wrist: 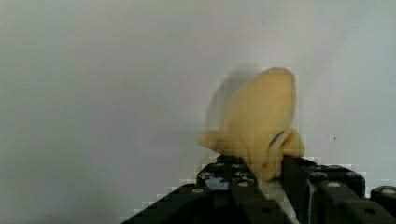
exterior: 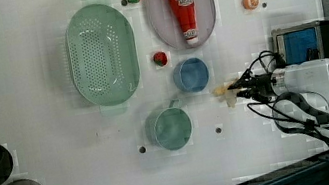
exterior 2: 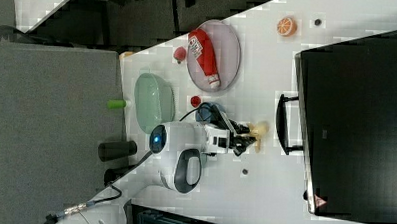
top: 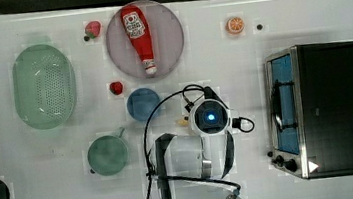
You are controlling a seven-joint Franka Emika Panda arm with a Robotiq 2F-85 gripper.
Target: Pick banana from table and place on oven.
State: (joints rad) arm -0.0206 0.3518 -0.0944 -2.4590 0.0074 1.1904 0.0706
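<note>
The pale yellow banana (wrist: 261, 126) lies on the white table (top: 49, 194), its base pinched between my black fingers. My gripper (wrist: 266, 170) is shut on the banana. In the left view the banana (exterior: 226, 93) sits at the tip of the gripper (exterior: 238, 89), just beside the blue bowl. In the right view the banana (exterior 2: 260, 130) lies a short way from the oven's handle, with the gripper (exterior 2: 249, 135) on it. In the top view, my wrist (top: 210, 117) covers most of the banana (top: 183, 122). The oven (top: 336, 106) stands at the top view's right, black top bare.
A blue bowl (top: 143, 104) and a green cup (top: 108, 155) stand close on the top view's left of my wrist. Farther off are a green colander (top: 44, 87), a ketchup bottle (top: 139, 35) on a plate, two strawberries and an orange slice (top: 235, 25).
</note>
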